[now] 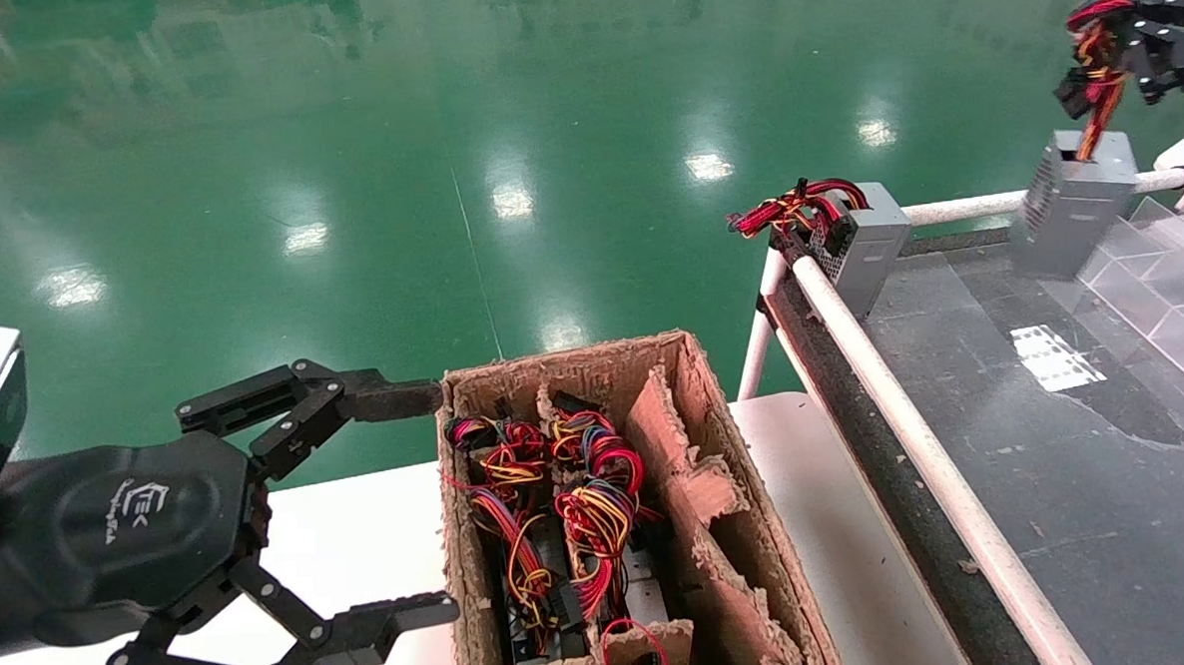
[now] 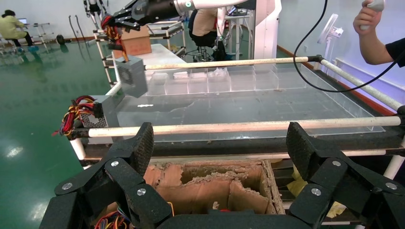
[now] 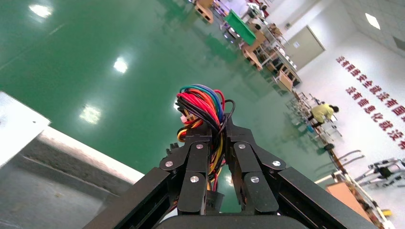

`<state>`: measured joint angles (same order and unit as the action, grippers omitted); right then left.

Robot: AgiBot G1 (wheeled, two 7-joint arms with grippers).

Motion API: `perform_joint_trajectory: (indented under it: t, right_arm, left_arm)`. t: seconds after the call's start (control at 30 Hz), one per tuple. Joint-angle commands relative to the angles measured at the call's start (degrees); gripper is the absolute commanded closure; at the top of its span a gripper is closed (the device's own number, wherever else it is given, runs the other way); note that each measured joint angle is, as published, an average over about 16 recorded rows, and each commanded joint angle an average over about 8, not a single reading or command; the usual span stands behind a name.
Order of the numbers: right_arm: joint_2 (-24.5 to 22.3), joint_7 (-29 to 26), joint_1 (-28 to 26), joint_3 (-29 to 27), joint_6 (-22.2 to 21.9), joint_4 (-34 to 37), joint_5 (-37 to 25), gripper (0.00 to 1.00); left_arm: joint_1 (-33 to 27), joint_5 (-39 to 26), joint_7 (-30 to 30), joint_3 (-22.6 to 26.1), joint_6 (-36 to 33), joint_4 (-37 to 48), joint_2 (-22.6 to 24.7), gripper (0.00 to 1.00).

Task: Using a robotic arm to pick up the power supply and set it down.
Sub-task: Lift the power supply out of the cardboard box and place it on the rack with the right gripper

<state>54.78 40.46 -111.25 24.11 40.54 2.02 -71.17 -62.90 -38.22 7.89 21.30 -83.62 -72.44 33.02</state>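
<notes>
Power supply (image 1: 1071,202) dangling, seemingly wire-held, right gripper (image 1: 1134,44)

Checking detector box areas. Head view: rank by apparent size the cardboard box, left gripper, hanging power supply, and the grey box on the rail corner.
1. cardboard box
2. left gripper, open; near the camera, so it looks inflated
3. power supply, hanging by its wires from the shut right gripper
4. second grey box

3 and 4 look nearly alike; ranking unsure.

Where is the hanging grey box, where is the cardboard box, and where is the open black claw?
power supply (image 1: 1071,202): head view, on its grey side face.
cardboard box (image 1: 563,362): head view, on its far rim.
left end effector (image 1: 424,500): head view, midway between its open fingertips.
</notes>
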Motion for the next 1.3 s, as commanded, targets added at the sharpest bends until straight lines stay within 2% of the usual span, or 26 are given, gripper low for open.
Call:
perform_joint_trajectory:
  t: [0.03, 0.57, 1.07, 1.1, 1.3]
  right_arm:
    - [0.52, -0.11, 0.66, -0.04, -0.08, -0.32, 0.03, 1.00]
    - [5.80, -2.24, 2.77, 0.44, -0.60, -1.17, -0.73, 1.00]
    - [7.58, -2.70, 3.28, 1.51, 1.32, -1.64, -2.27, 1.00]
    - [7.70, -2.75, 3.34, 1.55, 1.29, -1.62, -2.33, 0.95]
    - [8.15, -3.25, 3.56, 1.61, 0.89, -1.49, -2.41, 0.20]
  left_arm:
    - [0.00, 0.00, 0.00, 0.00, 0.00, 0.00, 0.00, 0.00]
    - [0.00, 0.01, 0.00, 0.01, 0.00, 0.00, 0.00, 0.00]
    - [0.00, 0.01, -0.01, 0.02, 0.01, 0.00, -0.01, 0.00]
    - [0.00, 0.01, -0.01, 0.02, 0.01, 0.00, -0.01, 0.00]
    - [-0.01, 0.01, -0.01, 0.02, 0.01, 0.00, -0.01, 0.00]
